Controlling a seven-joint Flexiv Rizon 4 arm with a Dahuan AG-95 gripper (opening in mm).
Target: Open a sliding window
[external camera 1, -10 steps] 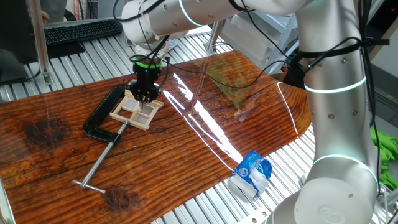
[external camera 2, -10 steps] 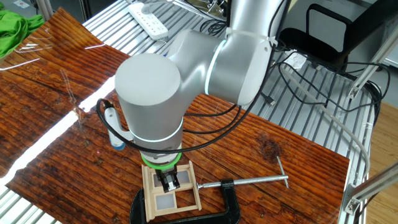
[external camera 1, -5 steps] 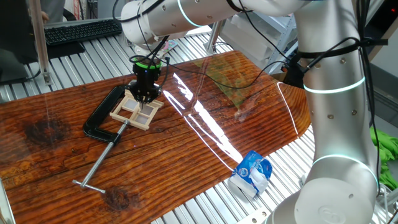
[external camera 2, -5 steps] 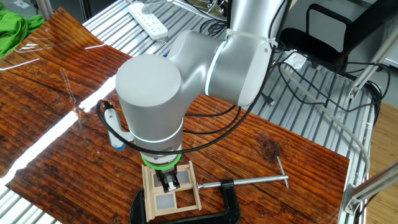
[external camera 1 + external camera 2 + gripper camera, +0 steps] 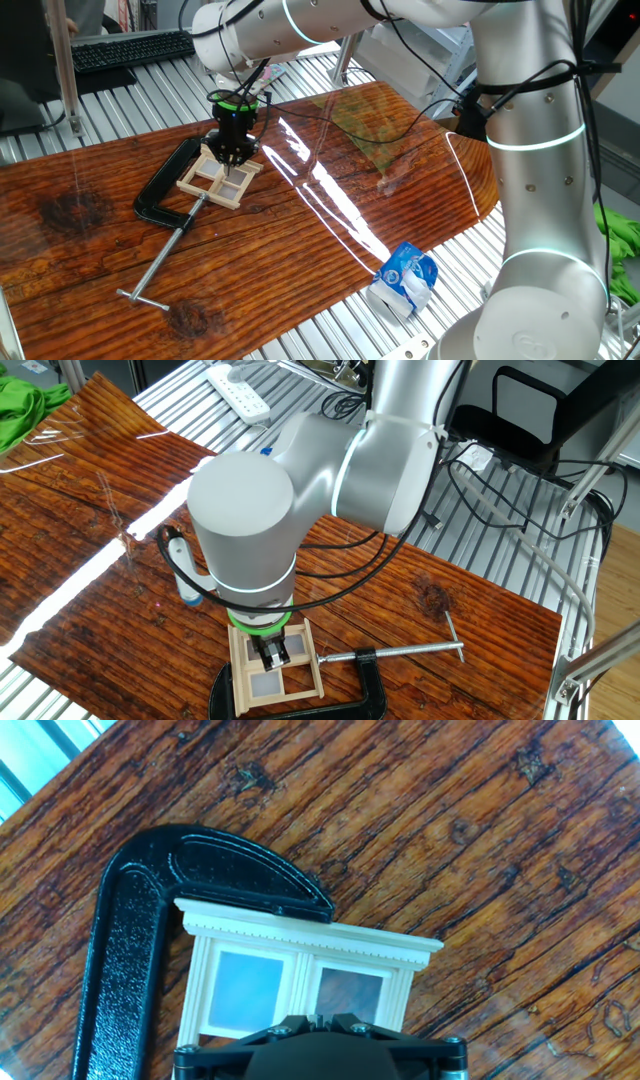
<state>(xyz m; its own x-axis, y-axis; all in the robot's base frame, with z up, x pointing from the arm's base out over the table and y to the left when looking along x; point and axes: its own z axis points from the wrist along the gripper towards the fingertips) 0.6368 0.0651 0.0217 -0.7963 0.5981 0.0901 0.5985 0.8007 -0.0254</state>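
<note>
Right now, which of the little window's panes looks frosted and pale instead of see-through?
In the hand view, the left pane of the sliding window, nearest the black clamp, looks milky blue-white. The right pane beside it shows the dark wood grain through it.

The arm (image 5: 530,150) was made of fat silver-grey rounded segments with glowing pale cyan rings at the joints. Black cables (image 5: 350,560) looped along it. A bright green ring (image 5: 258,624) sat at the wrist above the small black end effector (image 5: 233,152). In the hand view its black housing showed a row of small silver screws (image 5: 276,1031).
</note>
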